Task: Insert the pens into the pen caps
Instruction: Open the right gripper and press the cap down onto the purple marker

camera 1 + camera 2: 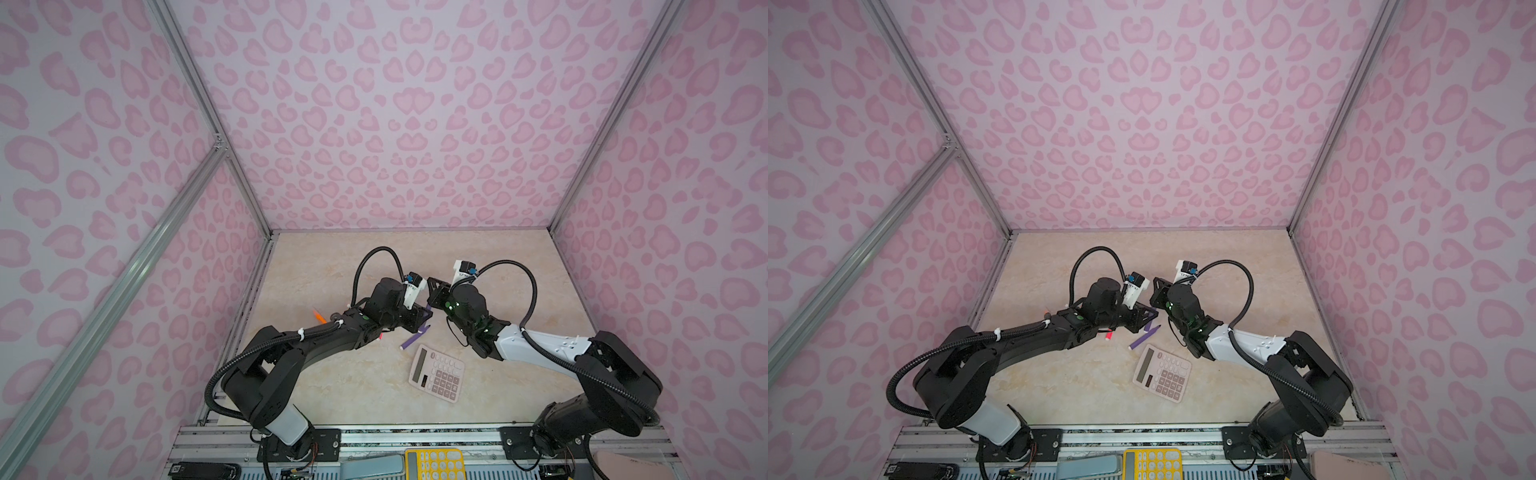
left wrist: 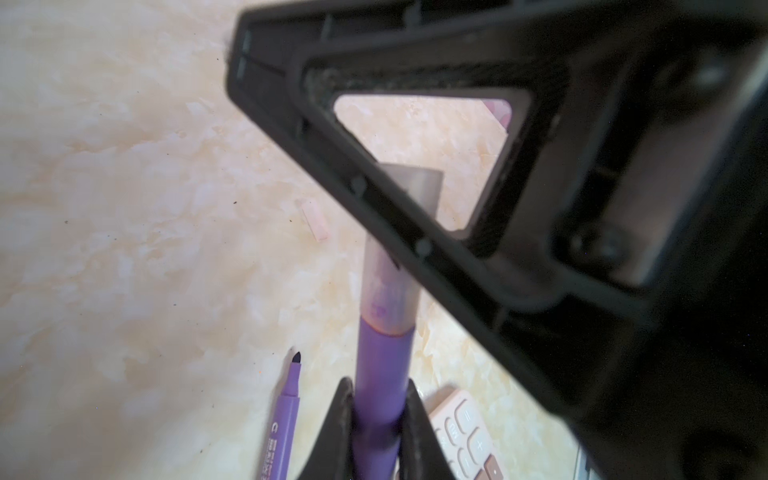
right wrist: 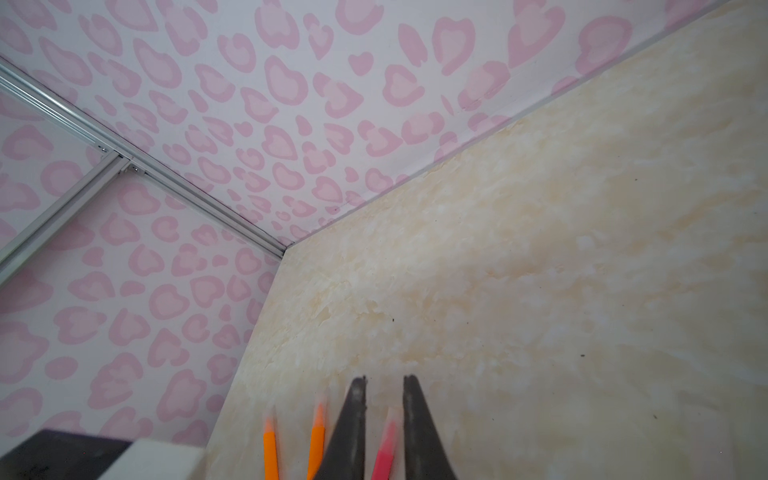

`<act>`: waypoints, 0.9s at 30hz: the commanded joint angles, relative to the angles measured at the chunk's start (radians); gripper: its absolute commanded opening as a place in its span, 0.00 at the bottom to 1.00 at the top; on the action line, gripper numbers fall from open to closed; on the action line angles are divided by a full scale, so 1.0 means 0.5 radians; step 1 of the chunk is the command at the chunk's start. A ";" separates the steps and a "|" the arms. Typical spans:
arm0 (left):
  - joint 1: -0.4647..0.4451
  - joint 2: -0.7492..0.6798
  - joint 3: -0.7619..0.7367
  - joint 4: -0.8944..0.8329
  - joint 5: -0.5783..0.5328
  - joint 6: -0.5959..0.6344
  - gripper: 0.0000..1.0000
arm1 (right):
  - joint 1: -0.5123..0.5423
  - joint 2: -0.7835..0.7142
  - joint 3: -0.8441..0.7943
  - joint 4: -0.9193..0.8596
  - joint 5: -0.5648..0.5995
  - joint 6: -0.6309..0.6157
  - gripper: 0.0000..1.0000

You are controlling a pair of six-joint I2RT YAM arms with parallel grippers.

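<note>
Top views: above the counter (image 1: 332, 266), the left hand (image 1: 424, 320) and right hand (image 1: 432, 299) almost touch.

Left wrist: the left hand is clamped on a purple pen (image 2: 384, 374). Along the pen's axis, its tip sits inside a clear pen cap (image 2: 390, 291), which the right hand crosses.

Right wrist: the right hand (image 3: 384, 380) is nearly closed, apparently pinching that cap, unseen here.

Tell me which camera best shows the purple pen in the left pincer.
Left wrist: the purple pen sits close up, clamped in the left pincer. Both top views show only a sliver; the right wrist view shows none.
</note>
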 commanded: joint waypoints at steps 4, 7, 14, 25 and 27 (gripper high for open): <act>0.071 -0.117 0.049 0.426 -0.693 -0.084 0.04 | 0.051 0.032 -0.001 -0.297 -0.139 0.097 0.00; 0.089 -0.118 0.077 0.411 -0.710 -0.083 0.04 | 0.081 0.064 0.009 -0.248 -0.163 0.084 0.00; 0.158 -0.132 0.157 0.354 -0.740 -0.097 0.04 | 0.118 0.118 0.042 -0.247 -0.171 0.068 0.00; 0.224 -0.097 0.343 0.268 -0.796 -0.083 0.04 | 0.202 0.152 0.033 -0.159 -0.173 0.089 0.00; 0.228 -0.101 0.340 0.286 -0.776 -0.085 0.04 | 0.193 0.136 0.044 -0.191 -0.172 0.085 0.00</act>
